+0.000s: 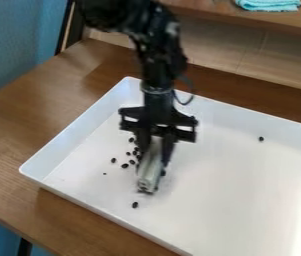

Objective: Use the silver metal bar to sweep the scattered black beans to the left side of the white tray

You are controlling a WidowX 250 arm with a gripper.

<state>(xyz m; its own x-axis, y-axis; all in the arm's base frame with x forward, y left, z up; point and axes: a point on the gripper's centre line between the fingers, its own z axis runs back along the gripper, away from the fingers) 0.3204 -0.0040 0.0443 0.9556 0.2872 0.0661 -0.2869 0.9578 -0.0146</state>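
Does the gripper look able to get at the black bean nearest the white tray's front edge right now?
Probably, for a nudge: the black bean lies close to the pale block in the gripper, with nothing visible between. Pinching looks unlikely with that block held.

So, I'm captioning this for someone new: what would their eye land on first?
Probably the black arm, hanging down over the white tray, its hand holding a pale, elongated object left of the picture's middle. Next, the small dark bits scattered on the tray, mostly near the hand, with a lone one farther right.
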